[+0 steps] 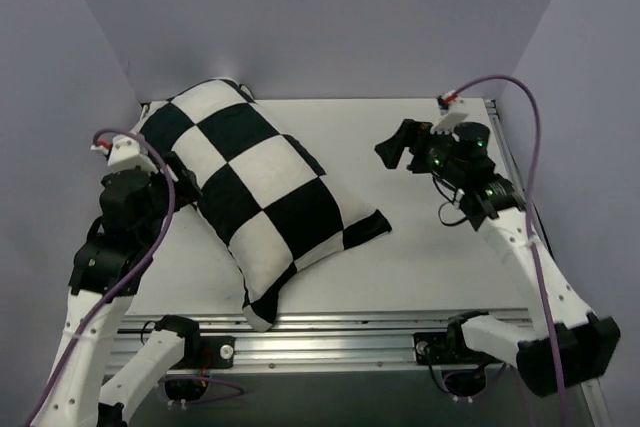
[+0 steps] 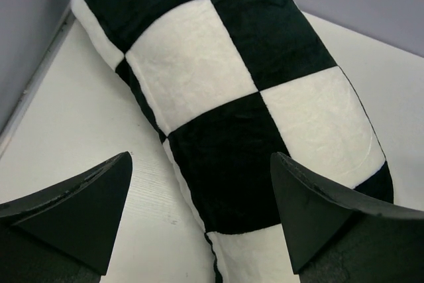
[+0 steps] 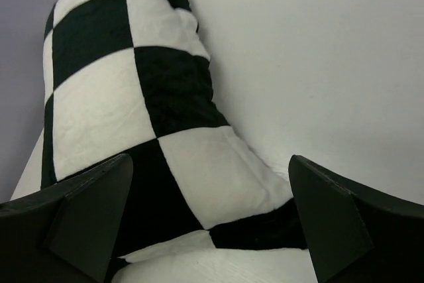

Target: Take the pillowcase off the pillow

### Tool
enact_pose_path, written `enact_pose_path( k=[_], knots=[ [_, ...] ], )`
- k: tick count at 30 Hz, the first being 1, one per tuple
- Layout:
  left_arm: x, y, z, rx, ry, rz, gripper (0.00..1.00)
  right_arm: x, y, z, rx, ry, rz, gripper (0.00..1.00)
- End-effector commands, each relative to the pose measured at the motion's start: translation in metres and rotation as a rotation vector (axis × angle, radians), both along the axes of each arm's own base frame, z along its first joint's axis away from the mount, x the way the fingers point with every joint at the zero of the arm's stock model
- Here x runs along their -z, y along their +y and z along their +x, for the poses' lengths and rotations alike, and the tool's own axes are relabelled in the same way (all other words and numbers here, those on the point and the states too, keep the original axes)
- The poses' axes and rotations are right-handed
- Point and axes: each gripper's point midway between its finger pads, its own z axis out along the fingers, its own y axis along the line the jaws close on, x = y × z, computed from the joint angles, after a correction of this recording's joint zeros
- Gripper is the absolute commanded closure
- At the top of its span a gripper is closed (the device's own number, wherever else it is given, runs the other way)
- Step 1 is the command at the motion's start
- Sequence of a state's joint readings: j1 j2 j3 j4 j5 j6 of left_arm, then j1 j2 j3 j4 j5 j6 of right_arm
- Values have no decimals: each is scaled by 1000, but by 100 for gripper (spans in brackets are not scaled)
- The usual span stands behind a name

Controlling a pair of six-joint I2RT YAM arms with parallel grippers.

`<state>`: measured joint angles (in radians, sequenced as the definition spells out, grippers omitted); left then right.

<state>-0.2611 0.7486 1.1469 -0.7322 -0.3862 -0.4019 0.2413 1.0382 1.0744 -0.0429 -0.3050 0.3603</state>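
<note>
**A:** Where does the pillowcase lie?

**B:** Slantwise on the tabletop. One end is in the far corner at 11 o'clock, the other reaches the near edge at about 7 o'clock. One corner juts out towards 3 o'clock. It is plump and fully stuffed, so the pillow inside is covered from view.

**A:** And the left hand?

**B:** It is at 9 o'clock, just beside the long left edge of the pillowcase. The arm is folded up, with the wrist bent in towards the fabric. In the wrist view its two dark fingers are spread wide, one over bare tabletop and one over a checkered square. The tip over the tabletop does not touch the pillowcase; I cannot tell whether the other tip touches. It is released, with nothing between the fingers.

**A:** The right hand?

**B:** It is raised at 2 o'clock, well apart from the pillowcase. The forearm climbs from the near right corner and the hand points across towards 9 o'clock. Its wrist camera looks along the pillowcase between two widely parted fingers. It is released too and grasps nothing.
</note>
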Motion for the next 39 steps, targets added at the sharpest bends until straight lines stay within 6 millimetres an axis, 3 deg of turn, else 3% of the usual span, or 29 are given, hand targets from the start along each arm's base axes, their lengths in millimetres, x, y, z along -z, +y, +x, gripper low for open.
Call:
enact_pose_path(
  k=[1, 2, 3, 5, 6, 7, 8, 9, 11, 12, 13, 14, 16, 17, 19, 20, 22, 23, 25, 28, 29, 31, 32, 33, 34, 35, 37, 38, 39],
  knots=[
    [9, -24, 33, 51, 3, -77, 6, 33, 62, 22, -203, 68, 48, 0],
    [14, -30, 40, 63, 19, -99, 6, 41, 86, 20, -257, 84, 32, 0],
    [27, -35, 54, 61, 63, -104, 6, 59, 101, 35, -264, 110, -2, 0],
    [50, -43, 76, 58, 132, -125, 6, 75, 128, 44, -312, 133, -28, 0],
    [57, -45, 84, 57, 149, -138, 6, 101, 151, 48, -361, 186, -39, 0],
    [65, -48, 92, 63, 170, -155, 6, 98, 164, 55, -384, 178, -23, 0],
    [83, -52, 106, 74, 207, -203, 6, 107, 173, 58, -407, 190, -20, 0],
    [90, -56, 112, 85, 218, -230, 6, 133, 190, 58, -448, 239, -27, 0],
    [122, -62, 124, 96, 281, -264, 6, 141, 207, 61, -497, 252, -21, 0],
    [133, -69, 124, 120, 312, -283, 6, 161, 214, 58, -522, 294, -25, 2],
    [145, -74, 123, 133, 345, -297, 6, 166, 220, 51, -559, 311, -16, 7],
    [161, -79, 122, 135, 390, -327, 6, 178, 220, 44, -575, 344, -15, 27],
    [188, -105, 103, 214, 480, -390, 6, 185, 219, 27, -610, 369, -8, 51],
    [193, -114, 95, 222, 498, -420, 6, 203, 211, 11, -608, 417, -22, 68],
    [215, -140, 64, 278, 571, -422, 6, 199, 198, -7, -597, 422, -40, 81],
    [211, -148, 50, 280, 576, -449, 6, 202, 189, -14, -574, 432, -59, 90],
    [222, -167, 16, 322, 618, -430, 6, 209, 164, -44, -552, 482, -95, 95],
    [212, -170, 2, 320, 608, -447, 6, 208, 157, -53, -546, 492, -106, 97],
    [205, -176, -21, 344, 611, -433, 6, 201, 141, -79, -551, 522, -125, 95],
    [179, -160, -34, 309, 558, -419, 6, 178, 128, -97, -570, 512, -156, 54],
    [160, -152, -34, 305, 517, -396, 6, 171, 123, -99, -563, 515, -166, 29],
    [137, -145, -27, 304, 459, -352, 6, 134, 125, -86, -561, 422, -156, 13],
    [114, -139, -16, 307, 407, -298, 6, 123, 123, -81, -555, 408, -154, 2],
    [103, -136, -11, 304, 388, -266, 6, 116, 119, -69, -542, 400, -141, 0],
    [96, -132, -4, 297, 379, -233, 6, 95, 118, -53, -534, 352, -127, 0],
    [86, -125, 8, 278, 372, -187, 6, 90, 115, -41, -520, 346, -112, 0],
    [84, -113, 22, 243, 375, -164, 6, 97, 109, -10, -476, 378, -98, 0],
    [87, -110, 32, 237, 377, -160, 6, 83, 114, 5, -480, 344, -98, 0],
    [92, -94, 42, 185, 380, -179, 6, 101, 120, 19, -484, 383, -108, 0]
  ],
)
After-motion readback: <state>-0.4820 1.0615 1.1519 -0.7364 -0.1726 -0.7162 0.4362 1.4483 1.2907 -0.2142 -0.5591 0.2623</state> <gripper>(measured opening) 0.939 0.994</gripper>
